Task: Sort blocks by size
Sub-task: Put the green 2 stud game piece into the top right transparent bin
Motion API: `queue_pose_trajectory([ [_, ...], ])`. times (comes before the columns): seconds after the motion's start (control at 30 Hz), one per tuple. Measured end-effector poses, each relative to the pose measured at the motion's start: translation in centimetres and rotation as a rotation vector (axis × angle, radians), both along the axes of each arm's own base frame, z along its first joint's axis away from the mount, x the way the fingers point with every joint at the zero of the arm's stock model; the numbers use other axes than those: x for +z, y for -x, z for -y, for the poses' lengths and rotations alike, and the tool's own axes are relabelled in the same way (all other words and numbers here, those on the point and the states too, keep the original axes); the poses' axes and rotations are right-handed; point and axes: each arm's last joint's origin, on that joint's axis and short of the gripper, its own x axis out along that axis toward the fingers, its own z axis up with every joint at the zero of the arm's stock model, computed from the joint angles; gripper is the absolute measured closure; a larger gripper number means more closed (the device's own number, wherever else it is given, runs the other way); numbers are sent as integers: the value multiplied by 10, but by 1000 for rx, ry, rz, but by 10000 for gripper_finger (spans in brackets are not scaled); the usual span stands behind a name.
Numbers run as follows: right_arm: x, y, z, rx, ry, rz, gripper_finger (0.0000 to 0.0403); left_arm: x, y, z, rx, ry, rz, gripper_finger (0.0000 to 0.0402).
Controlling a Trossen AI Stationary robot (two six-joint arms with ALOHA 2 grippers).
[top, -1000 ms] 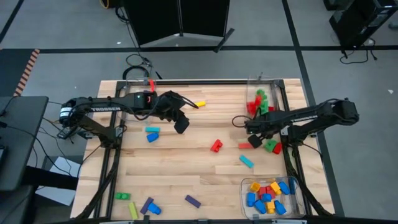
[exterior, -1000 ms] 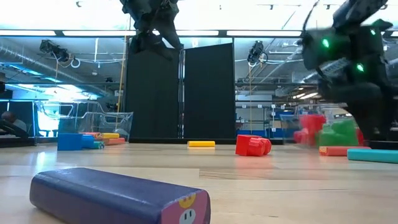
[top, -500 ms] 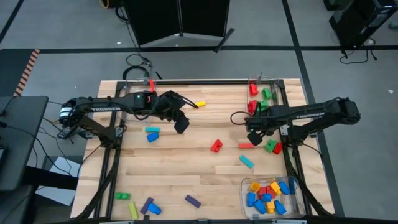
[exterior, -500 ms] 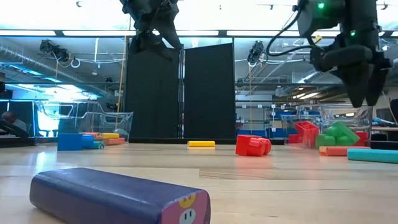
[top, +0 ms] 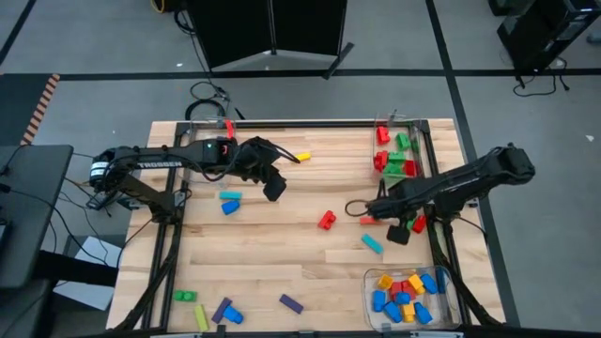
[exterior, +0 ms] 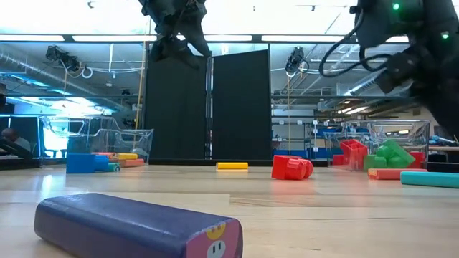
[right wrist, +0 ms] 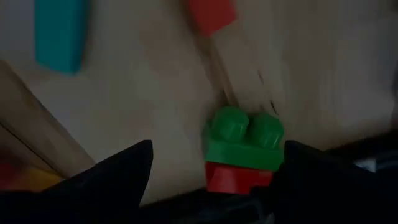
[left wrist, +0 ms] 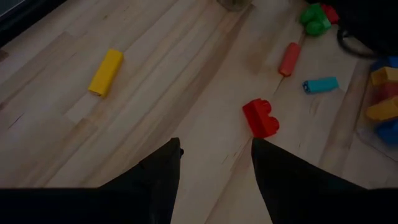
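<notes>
Blocks lie scattered on the wooden table. My right gripper hangs open, pointing down over a green brick stacked on a red one near the right edge; its fingers stand on either side, not touching. Close by are a red-orange bar, a teal block and a red brick. My left gripper hovers open high over the table's far left part, with nothing between its fingers. A yellow block and two blue blocks lie near it.
A clear bin at the far right holds red and green bricks. Another bin at the near right holds blue, yellow and red ones. Green, yellow, purple and blue blocks lie near the front left; a purple bar is closest to the low camera.
My right gripper has moved from beside the far-right bin toward the table's near edge, rolling about its own axis, and now stands over the green-on-red brick. It has stayed open. My left arm has kept still.
</notes>
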Motion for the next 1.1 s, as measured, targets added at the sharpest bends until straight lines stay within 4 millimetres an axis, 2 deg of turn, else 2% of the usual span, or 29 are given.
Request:
queue_pose_trajectory([
  [0.17, -19, -8, -7, 238, -43, -117, 30, 0, 0, 0, 5, 3, 8, 198],
  [0.3, -33, -9, -10, 365, -66, -267, 30, 0, 0, 0, 5, 4, 8, 198],
  [0.53, -55, -15, -10, 449, -69, -408, 30, 0, -1, 0, 6, 4, 9, 198],
  [0.8, -75, -24, -12, 483, -55, -401, 33, 1, -1, 0, 6, 4, 10, 198],
  [0.93, -80, -26, -12, 482, -64, -394, 55, 1, -1, 0, 6, 5, 10, 198],
  [1.1, -82, -26, -13, 481, -70, -403, 122, 1, -1, 0, 6, 4, 13, 198],
])
